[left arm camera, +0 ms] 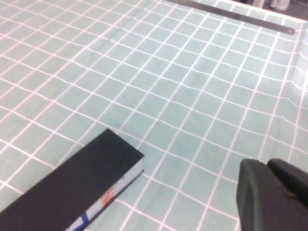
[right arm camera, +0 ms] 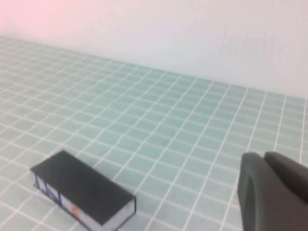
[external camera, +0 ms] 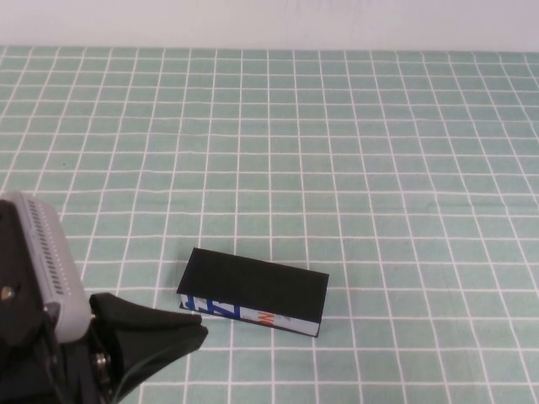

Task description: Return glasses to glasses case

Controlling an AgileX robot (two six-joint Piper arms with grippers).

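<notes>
The glasses case [external camera: 253, 290] lies with its lid down on the green checked cloth, near the front middle of the table, its white edge with blue and orange marks facing me. The glasses are out of view. My left gripper [external camera: 199, 332] hovers just left of the case's near left corner, fingers pressed together and empty. The left wrist view shows the case [left arm camera: 72, 187] and the gripper [left arm camera: 264, 166] apart. My right gripper [right arm camera: 262, 156] is shut and empty; the case [right arm camera: 82, 192] lies well away from it. The right arm is outside the high view.
A green cloth [external camera: 379, 168] with a white grid covers the table. A white wall [external camera: 269, 21] borders the far edge. A metal strip [left arm camera: 231, 14] lies along one side of the cloth.
</notes>
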